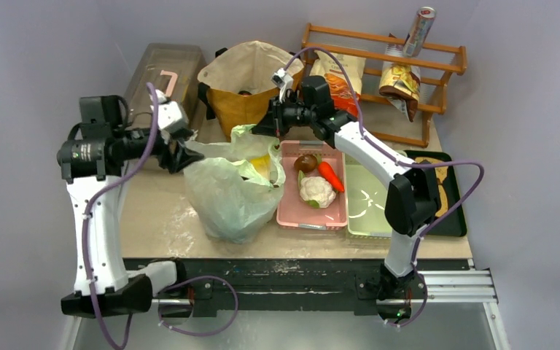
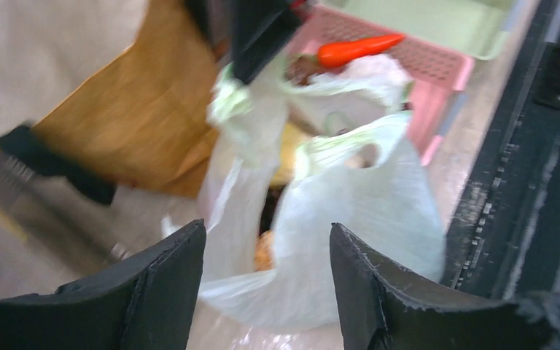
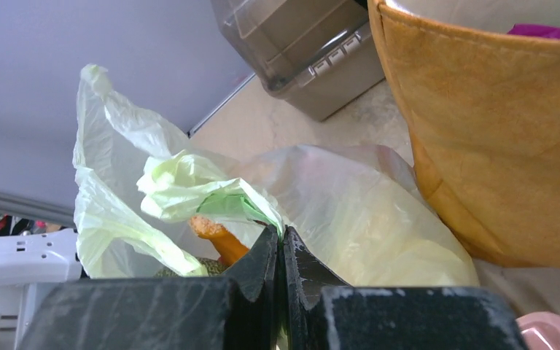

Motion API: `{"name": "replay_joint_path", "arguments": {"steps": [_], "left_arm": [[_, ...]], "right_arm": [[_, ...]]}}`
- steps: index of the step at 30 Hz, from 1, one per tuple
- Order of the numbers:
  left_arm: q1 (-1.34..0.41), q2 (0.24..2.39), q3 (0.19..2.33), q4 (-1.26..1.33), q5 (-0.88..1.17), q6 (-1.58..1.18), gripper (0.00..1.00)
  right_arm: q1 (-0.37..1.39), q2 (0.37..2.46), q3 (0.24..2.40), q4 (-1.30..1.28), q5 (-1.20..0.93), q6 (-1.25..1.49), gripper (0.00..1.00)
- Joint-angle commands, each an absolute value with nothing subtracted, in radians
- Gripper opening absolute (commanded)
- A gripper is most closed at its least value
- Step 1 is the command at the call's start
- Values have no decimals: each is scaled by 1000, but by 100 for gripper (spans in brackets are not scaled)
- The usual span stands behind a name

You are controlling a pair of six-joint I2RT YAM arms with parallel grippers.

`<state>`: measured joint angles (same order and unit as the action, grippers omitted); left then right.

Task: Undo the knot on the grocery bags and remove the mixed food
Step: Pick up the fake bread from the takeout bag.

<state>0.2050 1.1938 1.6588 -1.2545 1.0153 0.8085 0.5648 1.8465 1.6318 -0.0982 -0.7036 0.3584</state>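
Two grippers: right gripper (image 3: 283, 237) clamped on a rim fold of the pale-green plastic bag (image 1: 230, 193); left gripper (image 2: 266, 232) released, empty, beside it. Bag stands on table (image 1: 157, 219), before mustard tote (image 1: 251, 91), against pink tray (image 1: 313, 213).

- No word, number or brand can be read in any view.
- Left chip bag (image 1: 340, 76) on the wooden rack (image 1: 437, 49): orange and white printing, too small to read.
- Right chip bag (image 1: 401, 84): dark and yellow printing, lettering not legible.
- Can (image 1: 419, 25) atop the rack: red and silver label, too small to read.
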Motion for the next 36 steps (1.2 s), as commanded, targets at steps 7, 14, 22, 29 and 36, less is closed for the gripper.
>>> {"name": "replay_joint_path", "arguments": {"steps": [7, 14, 22, 29, 36], "left_arm": [[-152, 1224, 1582, -1091, 638, 579, 59], [-189, 1265, 1530, -1167, 679, 675, 63], [-260, 1128, 1375, -1473, 823, 1010, 5], [-407, 926, 1145, -1479, 781, 1100, 0], [-595, 863, 980, -1306, 660, 1003, 0]], "right_arm": [[562, 1837, 1679, -68, -738, 460, 0], [551, 1813, 1672, -95, -703, 480, 0], [540, 1802, 1648, -171, -641, 410, 0], [534, 1792, 1615, -211, -553, 314, 0], [533, 1804, 1634, -236, -534, 283, 0]]}}
